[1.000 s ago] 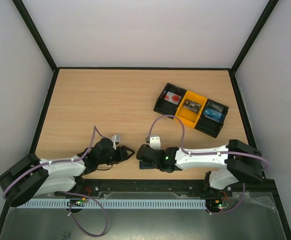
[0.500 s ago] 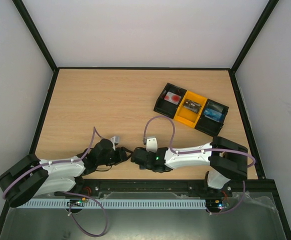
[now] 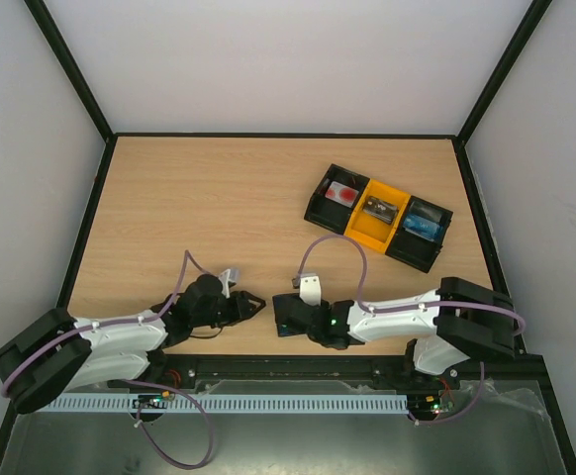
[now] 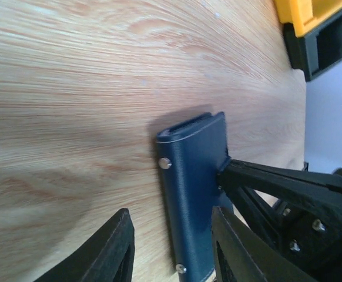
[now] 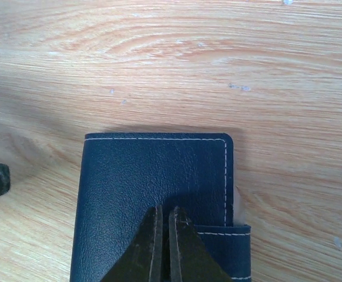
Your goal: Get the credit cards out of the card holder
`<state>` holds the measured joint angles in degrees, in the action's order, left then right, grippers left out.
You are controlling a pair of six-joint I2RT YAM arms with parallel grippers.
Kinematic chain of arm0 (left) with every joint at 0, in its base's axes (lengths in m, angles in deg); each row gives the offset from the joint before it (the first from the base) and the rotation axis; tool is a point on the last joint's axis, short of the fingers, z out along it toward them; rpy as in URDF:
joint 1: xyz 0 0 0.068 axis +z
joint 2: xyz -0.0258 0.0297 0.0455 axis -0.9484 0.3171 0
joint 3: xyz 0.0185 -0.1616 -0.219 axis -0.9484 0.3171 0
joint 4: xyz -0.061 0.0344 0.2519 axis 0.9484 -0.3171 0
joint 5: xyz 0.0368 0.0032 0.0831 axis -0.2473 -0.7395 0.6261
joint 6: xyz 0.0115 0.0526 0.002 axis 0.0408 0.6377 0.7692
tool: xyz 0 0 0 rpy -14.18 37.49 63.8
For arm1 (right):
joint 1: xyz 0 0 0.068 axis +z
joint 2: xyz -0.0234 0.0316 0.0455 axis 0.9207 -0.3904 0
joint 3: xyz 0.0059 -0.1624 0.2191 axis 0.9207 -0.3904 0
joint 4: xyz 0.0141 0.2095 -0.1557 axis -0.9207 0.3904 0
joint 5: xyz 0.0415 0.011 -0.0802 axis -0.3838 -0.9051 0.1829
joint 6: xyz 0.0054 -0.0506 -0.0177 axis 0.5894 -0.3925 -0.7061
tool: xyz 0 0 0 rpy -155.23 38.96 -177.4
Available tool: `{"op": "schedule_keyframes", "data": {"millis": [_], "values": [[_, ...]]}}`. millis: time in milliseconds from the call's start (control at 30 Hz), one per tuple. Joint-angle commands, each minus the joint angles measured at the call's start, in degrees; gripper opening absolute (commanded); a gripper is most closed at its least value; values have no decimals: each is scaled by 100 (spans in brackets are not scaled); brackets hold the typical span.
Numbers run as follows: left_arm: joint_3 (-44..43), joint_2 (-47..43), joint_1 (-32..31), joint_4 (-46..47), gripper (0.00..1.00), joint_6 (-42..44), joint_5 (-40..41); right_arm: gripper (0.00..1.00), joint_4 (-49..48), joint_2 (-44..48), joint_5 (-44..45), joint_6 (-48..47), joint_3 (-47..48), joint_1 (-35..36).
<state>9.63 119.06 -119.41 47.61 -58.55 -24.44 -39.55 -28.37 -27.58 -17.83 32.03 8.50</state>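
- the left claw (image 3: 255, 305) lies low at the near edge of the desk (image 3: 219, 208), just left of the card holder (image 3: 284, 319). its own camera shows its fingers (image 4: 109, 252) spread wide, with nothing in them.
- only that camera sees the card holder (image 4: 194, 188) from the side. it is folded shut, flat on the desk, with two small silver studs (image 4: 164, 163) on its edge.
- from above, the right claw (image 3: 293, 317) hides much of the holder. the right wrist camera shows its fingers (image 5: 185, 252) pressed almost together, tips on the blue cover, next to the little tab (image 5: 232, 238).
- only the top view shows the whole black and yellow tray (image 3: 320, 210), far off to the right. a pinkish-white card (image 3: 342, 194) with a red spot lies in its left part. a dark card (image 3: 378, 208) lies in the yellow middle part.
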Motion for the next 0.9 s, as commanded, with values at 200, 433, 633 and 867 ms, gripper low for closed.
{"op": "schedule_keyframes", "data": {"millis": [200,433,633,867], "values": [[-279,1048,-268,1677,28,-176,-547,2,-1814,141,-242,-284,-565,59],[-483,1817,-349,1727,25,-52,-433,2,-1833,396,-201,-176,-820,59],[-544,2208,-344,1244,24,120,-163,2,-1593,728,80,-139,-950,59],[-521,2319,-349,1097,24,186,-41,2,-1093,815,416,-50,-965,59]]}}
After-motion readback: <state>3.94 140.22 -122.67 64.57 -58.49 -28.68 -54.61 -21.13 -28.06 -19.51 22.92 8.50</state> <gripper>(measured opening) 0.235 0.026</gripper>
